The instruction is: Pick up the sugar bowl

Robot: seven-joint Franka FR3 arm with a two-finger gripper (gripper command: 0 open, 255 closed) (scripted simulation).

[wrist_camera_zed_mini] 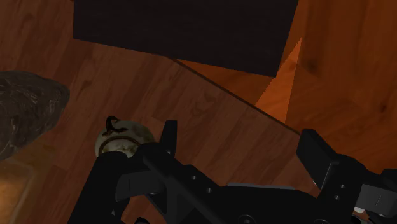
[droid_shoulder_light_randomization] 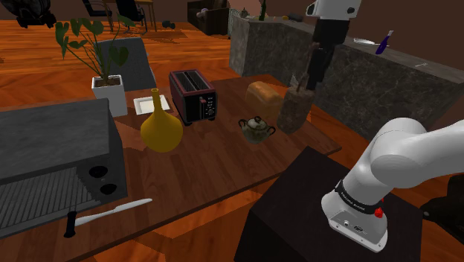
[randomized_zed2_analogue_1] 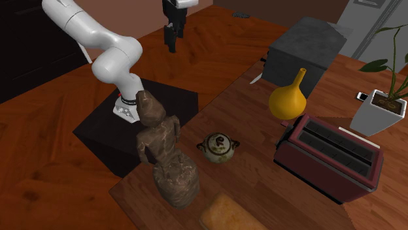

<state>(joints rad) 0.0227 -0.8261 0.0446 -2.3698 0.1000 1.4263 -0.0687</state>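
The sugar bowl [droid_shoulder_light_randomization: 256, 129] [randomized_zed2_analogue_1: 219, 147] is a small, rounded, olive-grey pot with a lid and two side handles. It stands upright on the wooden table [droid_shoulder_light_randomization: 208, 167] between a toaster and a brown statue. My black gripper [droid_shoulder_light_randomization: 314, 82] [randomized_zed2_analogue_1: 172, 46] hangs high above the table edge, toward the stand side of the bowl, well apart from it. In the wrist view the gripper [wrist_camera_zed_mini: 245, 147] is open with nothing between its fingers. There the bowl [wrist_camera_zed_mini: 124, 137] lies far below, just outside one finger [wrist_camera_zed_mini: 168, 137] and partly hidden by the hand.
A brown statue [droid_shoulder_light_randomization: 294, 110] [randomized_zed2_analogue_1: 163, 153] rises close beside the bowl. A dark red toaster [droid_shoulder_light_randomization: 193, 95] [randomized_zed2_analogue_1: 330, 153], a yellow vase [droid_shoulder_light_randomization: 161, 126] [randomized_zed2_analogue_1: 289, 98] and a bread loaf [droid_shoulder_light_randomization: 264, 97] stand around. A grey appliance [droid_shoulder_light_randomization: 52, 160], a knife [droid_shoulder_light_randomization: 108, 213] and the dark stand [droid_shoulder_light_randomization: 312, 212] lie nearer.
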